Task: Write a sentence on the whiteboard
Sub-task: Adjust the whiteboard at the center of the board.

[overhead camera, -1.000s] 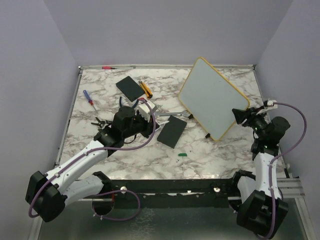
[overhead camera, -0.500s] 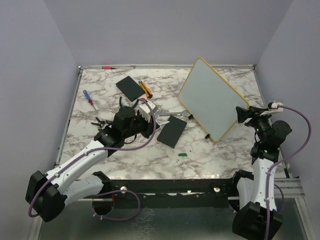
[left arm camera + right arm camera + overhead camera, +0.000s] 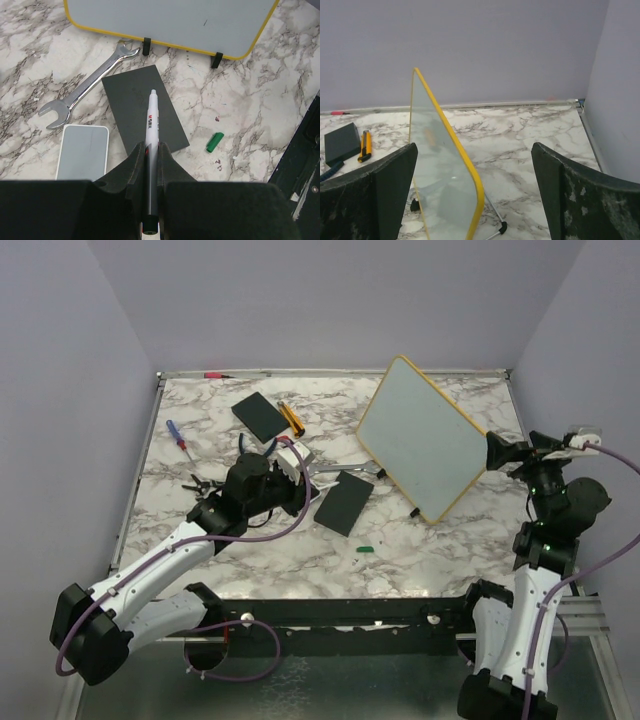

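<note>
clamping a white marker (image 3: 151, 117) by its barrel, the left gripper (image 3: 151, 147) has its jaws pressed tight against it. the marker's far end points out over a black slab (image 3: 130, 100) lying flat on the marble tabletop (image 3: 260, 100). a green cap (image 3: 215, 142) lies loose to the slab's right, apart from it. left of the slab sit a pale rounded pad (image 3: 84, 152) and a silver wrench (image 3: 85, 87). the wrench's far end is near the foot of the whiteboard (image 3: 170, 20). the board stands tilted on two black feet, right of centre and toward the back of the tabletop, with a yellow rim all round. the right gripper (image 3: 497, 452) hovers just off the board's right corner, jaws wide apart and holding nothing. its wrist camera shows the rim edge-on between them. farther back lie a second black slab (image 3: 258, 414), an orange-and-black tool (image 3: 290, 417) and a blue-handled screwdriver (image 3: 176, 433).
</note>
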Controlling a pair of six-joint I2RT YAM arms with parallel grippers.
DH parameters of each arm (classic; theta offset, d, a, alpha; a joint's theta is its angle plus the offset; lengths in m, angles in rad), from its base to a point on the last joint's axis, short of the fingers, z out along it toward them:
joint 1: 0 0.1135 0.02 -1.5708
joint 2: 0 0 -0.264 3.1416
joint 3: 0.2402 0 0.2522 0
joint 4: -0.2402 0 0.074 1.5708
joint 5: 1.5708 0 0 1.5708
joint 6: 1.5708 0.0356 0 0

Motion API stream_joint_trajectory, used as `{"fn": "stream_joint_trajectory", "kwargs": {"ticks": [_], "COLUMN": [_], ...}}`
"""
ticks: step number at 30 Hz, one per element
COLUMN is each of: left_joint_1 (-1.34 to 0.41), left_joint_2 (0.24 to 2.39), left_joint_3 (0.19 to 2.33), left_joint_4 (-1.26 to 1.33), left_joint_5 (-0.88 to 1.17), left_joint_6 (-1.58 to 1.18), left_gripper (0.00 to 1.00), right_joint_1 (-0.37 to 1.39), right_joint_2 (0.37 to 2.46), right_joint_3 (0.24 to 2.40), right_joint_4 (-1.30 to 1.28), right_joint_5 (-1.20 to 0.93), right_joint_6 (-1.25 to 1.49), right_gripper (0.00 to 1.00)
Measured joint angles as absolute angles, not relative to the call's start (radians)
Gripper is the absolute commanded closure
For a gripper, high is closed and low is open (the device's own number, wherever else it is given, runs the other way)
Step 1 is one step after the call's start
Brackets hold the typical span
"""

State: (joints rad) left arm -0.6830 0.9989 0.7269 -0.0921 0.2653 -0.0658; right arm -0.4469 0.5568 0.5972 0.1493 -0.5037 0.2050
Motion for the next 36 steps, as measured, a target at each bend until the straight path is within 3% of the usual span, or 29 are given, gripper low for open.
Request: {"fn": "stream_joint_trajectory", "kwargs": {"ticks": [5,14,23,31,36], "left_joint_1": [-0.683,-0.683,-0.682,-0.682,-0.682], "left_joint_2": [0.995,0.995,0.995,0.995,0.995], "left_joint_3": [0.727,0.728,0.729,0.729,0.729], "left_joint_4": [-0.093,-0.094,-0.094,-0.094,-0.094], "left_joint_5": [0.262,0.263,0.293,0.307,0.307], "left_joint_6": [-0.067,-0.085,-0.097,-0.097,-0.097], "left_gripper": [1.00,1.00,1.00,1.00,1.00], "right_joint_1": [-0.447,-0.434,-0.286,-0.199,-0.121], "right_joint_2": [0.701,1.014,1.367,1.559,1.628], "right_joint_3": [0.831,1.187,1.475,1.708,1.736], "right_joint_4": [-0.001,-0.246,-0.525,-0.686,-0.736], "right_joint_5": [-0.565,-0.752,-0.765,-0.749,-0.742], "right_joint_6": [0.178,0.131,0.023,-0.055,-0.078], "right_gripper": [0.01,0.18,0.29,0.37,0.40]}}
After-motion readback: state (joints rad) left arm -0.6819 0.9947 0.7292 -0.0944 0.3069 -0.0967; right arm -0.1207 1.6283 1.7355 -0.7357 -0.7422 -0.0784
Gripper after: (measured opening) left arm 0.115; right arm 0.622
